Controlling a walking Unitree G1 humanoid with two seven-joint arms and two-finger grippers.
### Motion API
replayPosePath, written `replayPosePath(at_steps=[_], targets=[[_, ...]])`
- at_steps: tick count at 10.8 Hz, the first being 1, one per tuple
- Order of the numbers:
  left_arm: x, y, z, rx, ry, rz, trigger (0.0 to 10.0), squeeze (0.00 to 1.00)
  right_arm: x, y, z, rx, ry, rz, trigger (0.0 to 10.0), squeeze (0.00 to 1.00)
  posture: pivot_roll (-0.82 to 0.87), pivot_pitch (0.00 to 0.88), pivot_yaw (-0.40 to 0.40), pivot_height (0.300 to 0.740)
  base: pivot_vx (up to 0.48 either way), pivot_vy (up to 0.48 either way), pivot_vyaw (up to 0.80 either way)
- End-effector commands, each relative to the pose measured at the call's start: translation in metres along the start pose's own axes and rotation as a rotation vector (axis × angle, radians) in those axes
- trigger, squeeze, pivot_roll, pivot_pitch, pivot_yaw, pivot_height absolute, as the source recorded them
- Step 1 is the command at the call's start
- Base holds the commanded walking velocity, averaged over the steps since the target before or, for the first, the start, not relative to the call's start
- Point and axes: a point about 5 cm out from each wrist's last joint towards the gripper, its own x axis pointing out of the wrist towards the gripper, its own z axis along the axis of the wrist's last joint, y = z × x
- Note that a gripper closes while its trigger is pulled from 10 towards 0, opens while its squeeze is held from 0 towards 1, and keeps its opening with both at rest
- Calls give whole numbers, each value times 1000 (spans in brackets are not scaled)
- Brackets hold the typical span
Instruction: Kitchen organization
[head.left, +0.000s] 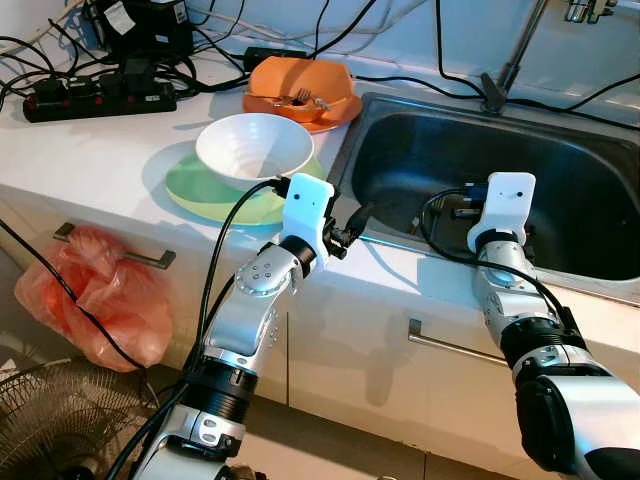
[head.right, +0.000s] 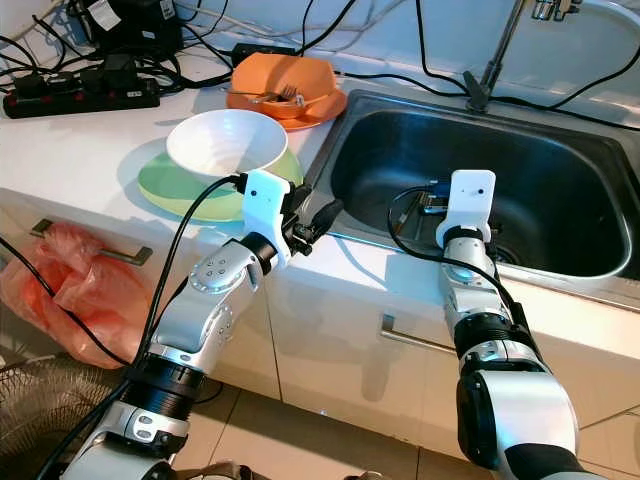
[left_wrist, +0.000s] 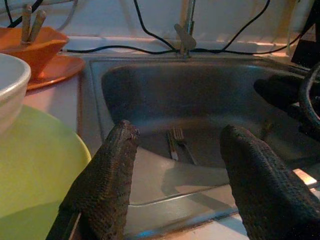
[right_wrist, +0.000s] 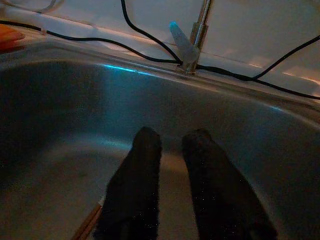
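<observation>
While unlabelled, white bowl (head.left: 254, 148) on green plate (head.left: 200, 196)

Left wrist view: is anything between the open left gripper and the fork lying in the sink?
Nothing visible blocks it. The left gripper hangs open at the sink rim, and the fork lies on the basin floor straight ahead between its fingers.

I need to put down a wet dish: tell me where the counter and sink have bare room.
Bare counter lies between the power strip and the white bowl, and along the front edge left of the green plate. The sink has open floor on its right side; a fork lies inside. It is crowded around the orange dishes and cables.
</observation>
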Motion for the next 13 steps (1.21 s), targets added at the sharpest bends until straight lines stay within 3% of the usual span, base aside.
replayPosePath(at_steps=[1, 2, 3, 6, 8, 9, 11, 13], targets=[[1, -5, -5, 7, 16, -15, 10000, 0, -2, 4, -3, 14, 18, 9, 10000, 1000, 82, 53, -35, 740, 0, 0, 0], [1, -6, -5, 7, 17, -18, 10000, 0, -2, 5, -3, 7, 15, 13, 10000, 969, 81, 52, -34, 740, 0, 0, 0], [1, -6, -5, 8, 16, -19, 10000, 0, -2, 6, -3, 6, 11, 17, 10000, 0, 82, 50, -33, 740, 0, 0, 0], [3, -2, 11, 50, -43, 13, 10000, 0, -1, 19, 15, 85, -102, 103, 10000, 0, 79, 43, -29, 740, 0, 0, 0], [4, 17, 57, 92, -197, 114, 10000, 0, -5, 37, 24, 129, -171, 201, 10000, 0, 86, 37, -31, 740, 0, 0, 0], [4, 20, 62, 98, -214, 126, 10000, 0, -5, 39, 24, 130, -172, 208, 10000, 0, 89, 39, -32, 740, 0, 0, 0], [-8, 52, 95, 143, -320, 330, 10000, 0, -9, 49, 19, 137, -157, 251, 10000, 0, 95, 46, -33, 740, 0, 0, 0], [-21, 87, 98, 176, -280, 478, 10000, 0, -10, 50, 18, 140, -153, 260, 10000, 0, 96, 48, -32, 740, 0, 0, 0]])
